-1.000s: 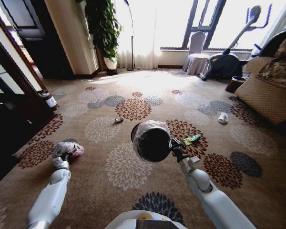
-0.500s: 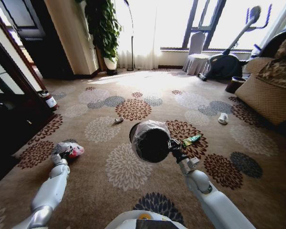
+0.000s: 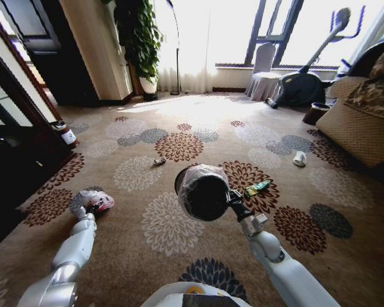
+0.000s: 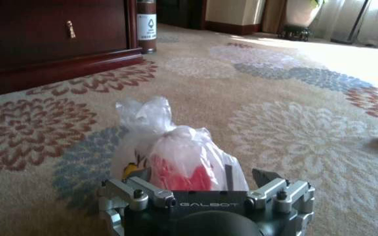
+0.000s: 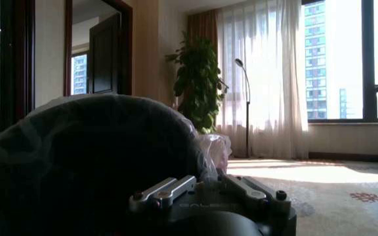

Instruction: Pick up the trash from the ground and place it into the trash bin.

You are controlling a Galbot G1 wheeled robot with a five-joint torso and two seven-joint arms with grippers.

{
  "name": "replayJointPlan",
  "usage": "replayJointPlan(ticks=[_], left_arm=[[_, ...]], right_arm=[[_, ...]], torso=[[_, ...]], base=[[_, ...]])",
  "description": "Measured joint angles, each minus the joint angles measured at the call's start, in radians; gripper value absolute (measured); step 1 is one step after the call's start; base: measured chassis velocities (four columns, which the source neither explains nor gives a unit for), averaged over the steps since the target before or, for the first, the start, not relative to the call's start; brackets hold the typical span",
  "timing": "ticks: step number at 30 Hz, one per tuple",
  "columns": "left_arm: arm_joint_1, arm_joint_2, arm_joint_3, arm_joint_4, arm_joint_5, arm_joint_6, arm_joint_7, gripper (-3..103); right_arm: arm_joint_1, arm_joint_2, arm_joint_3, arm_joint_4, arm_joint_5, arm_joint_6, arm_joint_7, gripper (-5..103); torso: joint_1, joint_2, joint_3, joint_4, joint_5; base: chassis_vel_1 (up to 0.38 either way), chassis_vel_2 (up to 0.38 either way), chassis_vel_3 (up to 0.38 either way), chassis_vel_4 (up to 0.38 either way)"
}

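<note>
The white-pink bag (image 3: 95,201) lies on the carpet at the lower left. My left gripper (image 3: 84,216) is right behind it, open, and the bag (image 4: 175,160) sits between its fingers (image 4: 266,176). My right gripper (image 3: 232,198) is shut on the rim of the trash bin (image 3: 203,190), a black bucket with a clear liner held up above the carpet at the centre with its mouth tipped sideways. The bin (image 5: 90,162) looms close in the right wrist view. A green wrapper (image 3: 257,187) lies just right of the bin. A white scrap (image 3: 299,158) lies farther right.
A small dark item (image 3: 159,161) lies on the carpet ahead. A bottle with a white label (image 3: 66,134) stands by the dark wooden cabinet (image 3: 13,160) on the left. A sofa (image 3: 361,121), an exercise bike (image 3: 307,83) and a potted plant (image 3: 141,38) stand at the room's edges.
My left arm has drawn its elbow back and down while its gripper stays at the bag. The held bin has shifted very slightly. The bag rests in the same spot.
</note>
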Motion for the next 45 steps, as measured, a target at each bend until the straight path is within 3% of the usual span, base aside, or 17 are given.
replayJointPlan(ticks=[7, 10, 14, 15, 19, 21, 22, 24, 31, 32, 33, 34, 37, 40, 41, 45], left_arm=[[-0.066, -0.015, 0.004, 0.066, 0.046, 0.022, -0.014, 101], [-0.084, -0.020, 0.002, 0.077, 0.056, 0.048, -0.046, 87], [-0.082, -0.024, -0.003, 0.072, 0.058, 0.063, -0.076, 76], [-0.082, -0.024, -0.003, 0.072, 0.058, 0.063, -0.076, 76], [-0.062, -0.020, -0.004, 0.059, 0.054, 0.068, -0.085, 54], [-0.055, -0.016, -0.004, 0.053, 0.051, 0.071, -0.085, 54], [-0.049, -0.012, -0.005, 0.046, 0.048, 0.073, -0.085, 43], [-0.045, -0.010, -0.005, 0.044, 0.045, 0.074, -0.084, 43], [-0.020, -0.009, -0.012, -0.001, 0.008, 0.083, -0.080, 11], [-0.020, -0.009, -0.012, -0.001, 0.008, 0.083, -0.080, 11], [-0.009, -0.010, -0.016, -0.018, -0.002, 0.085, -0.081, 11], [0.016, -0.011, -0.023, -0.060, -0.030, 0.094, -0.085, 2], [0.080, -0.011, -0.044, -0.162, -0.077, 0.111, -0.091, 1], [0.217, -0.012, -0.103, -0.360, -0.162, 0.142, -0.102, 0], [0.217, -0.012, -0.103, -0.360, -0.162, 0.142, -0.102, 0], [0.376, -0.014, -0.134, -0.655, -0.287, 0.153, -0.091, 0]], right_arm=[[-0.005, -0.012, 0.012, 0.002, 0.010, 0.003, 0.000, 0], [-0.015, -0.017, 0.020, 0.006, 0.011, 0.007, 0.000, 0], [-0.017, -0.016, 0.021, 0.005, 0.011, 0.008, 0.000, 0], [-0.017, -0.016, 0.021, 0.005, 0.011, 0.008, 0.000, 0], [-0.016, -0.012, 0.019, 0.005, 0.010, 0.010, 0.000, 0], [-0.016, -0.011, 0.018, 0.005, 0.010, 0.010, 0.000, 0], [-0.015, -0.011, 0.017, 0.005, 0.009, 0.010, 0.000, 0], [-0.015, -0.012, 0.018, 0.006, 0.009, 0.010, 0.000, 0], [-0.015, -0.017, 0.022, 0.007, 0.009, 0.010, 0.000, 0], [-0.015, -0.017, 0.022, 0.007, 0.009, 0.010, 0.000, 0], [-0.014, -0.016, 0.022, 0.007, 0.009, 0.011, 0.000, 0], [-0.013, -0.014, 0.022, 0.007, 0.009, 0.015, 0.000, 0], [-0.009, -0.014, 0.021, 0.007, 0.010, 0.023, 0.000, 0], [0.011, -0.020, 0.018, -0.003, 0.021, 0.024, 0.000, 0], [0.011, -0.020, 0.018, -0.003, 0.021, 0.024, 0.000, 0], [0.052, -0.022, 0.016, -0.025, 0.055, 0.013, 0.000, 0]], torso=[[0.000, 0.000, 0.000, 0.0000, -0.0001], [0.000, 0.000, 0.000, 0.0000, -0.0004], [0.000, 0.000, 0.000, 0.0001, -0.0005], [0.000, 0.000, 0.000, 0.0001, -0.0005], [0.000, 0.000, 0.000, 0.0003, -0.0006], [0.000, 0.000, 0.000, 0.0003, -0.0005], [0.000, 0.000, 0.000, 0.0002, -0.0003], [0.000, 0.000, 0.000, 0.0003, -0.0003], [0.000, 0.000, 0.000, -0.0001, -0.0003], [0.000, 0.000, 0.000, -0.0001, -0.0003], [0.000, 0.000, 0.000, -0.0001, -0.0005], [0.000, 0.000, 0.000, -0.0001, -0.0006], [0.000, 0.000, 0.000, -0.0001, -0.0003], [0.000, 0.000, 0.000, 0.0001, -0.0008], [0.000, 0.000, 0.000, 0.0001, -0.0008], [0.000, 0.000, 0.000, 0.0011, 0.0002]], base=[[0.000, 0.000, 0.000, 0.000], [0.000, 0.000, 0.000, 0.000], [0.000, 0.000, 0.000, 0.000], [0.000, 0.000, 0.000, 0.000], [0.000, 0.000, 0.000, 0.000], [0.000, 0.000, 0.000, 0.000], [0.000, 0.000, 0.000, 0.000], [0.000, 0.000, 0.000, 0.000], [0.000, 0.000, 0.000, 0.000], [0.000, 0.000, 0.000, 0.000], [0.000, 0.000, 0.000, 0.000], [0.000, 0.000, 0.000, 0.000], [0.000, 0.000, 0.000, 0.000], [0.000, 0.000, 0.000, 0.000], [0.000, 0.000, 0.000, 0.000], [0.000, 0.000, 0.000, 0.000]])
